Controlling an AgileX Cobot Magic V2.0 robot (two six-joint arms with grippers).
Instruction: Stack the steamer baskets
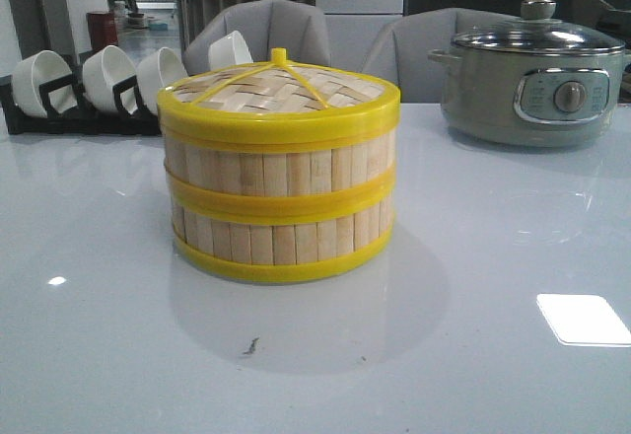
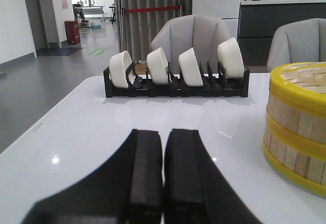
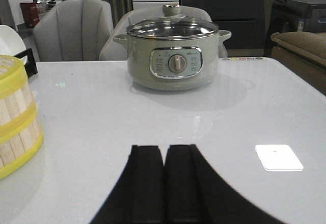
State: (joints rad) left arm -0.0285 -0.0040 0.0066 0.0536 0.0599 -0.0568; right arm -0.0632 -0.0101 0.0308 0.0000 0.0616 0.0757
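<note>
Jaws closed, both clear of stacked steamer baskets [image 1: 279,212].

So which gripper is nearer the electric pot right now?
Right. The right gripper, shut and empty, faces the electric pot straight ahead across bare table. The left gripper, also shut, faces the bowl rack; no pot shows in its view.

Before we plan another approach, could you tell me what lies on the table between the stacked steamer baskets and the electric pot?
Nothing: in the front view, only bare white tabletop separates the steamer baskets from the electric pot.
</note>
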